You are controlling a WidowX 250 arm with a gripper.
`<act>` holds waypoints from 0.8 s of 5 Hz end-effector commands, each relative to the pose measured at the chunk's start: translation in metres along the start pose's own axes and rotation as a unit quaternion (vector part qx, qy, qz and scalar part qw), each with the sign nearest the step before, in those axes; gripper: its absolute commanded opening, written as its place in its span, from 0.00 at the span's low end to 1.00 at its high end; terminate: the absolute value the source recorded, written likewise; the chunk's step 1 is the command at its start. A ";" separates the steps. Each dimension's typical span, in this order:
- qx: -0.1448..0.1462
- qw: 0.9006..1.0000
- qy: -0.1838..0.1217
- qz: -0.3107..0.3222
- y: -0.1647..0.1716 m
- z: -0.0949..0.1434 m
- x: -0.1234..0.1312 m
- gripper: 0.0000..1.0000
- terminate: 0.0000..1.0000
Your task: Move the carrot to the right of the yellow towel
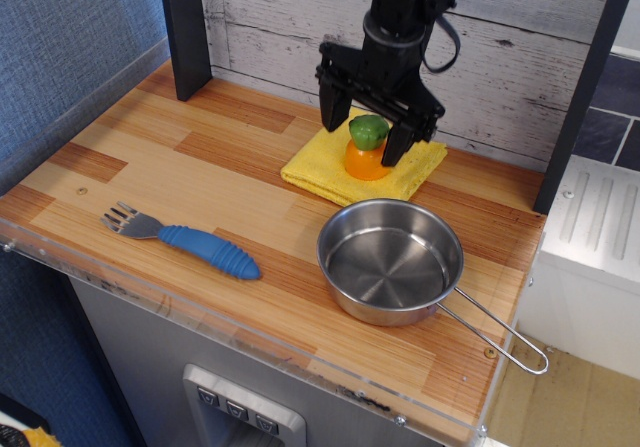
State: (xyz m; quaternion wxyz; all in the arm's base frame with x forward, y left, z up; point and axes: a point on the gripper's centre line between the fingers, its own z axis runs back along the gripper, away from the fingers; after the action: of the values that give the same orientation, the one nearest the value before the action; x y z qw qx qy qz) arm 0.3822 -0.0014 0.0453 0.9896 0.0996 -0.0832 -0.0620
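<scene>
The carrot [367,147], orange with a green top, stands upright on the yellow towel [320,168] at the back of the wooden table. My black gripper [362,134] is open and lowered over it, one finger on the carrot's left and one on its right. The fingers stand apart from the carrot's sides, and the green top shows between them. The towel's far part is partly hidden behind the gripper.
A steel pan [390,260] with a wire handle sits in front of the towel, toward the right. A blue-handled fork [190,240] lies at the front left. A dark post [186,29] stands at the back left and a plank wall [270,27] runs behind.
</scene>
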 end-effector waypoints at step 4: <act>-0.010 0.999 -0.041 0.021 0.010 0.017 0.010 0.00 0.00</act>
State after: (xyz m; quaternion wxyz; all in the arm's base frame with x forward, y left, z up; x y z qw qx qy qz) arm 0.3854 0.0019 0.0382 0.9913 0.0852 -0.0883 -0.0470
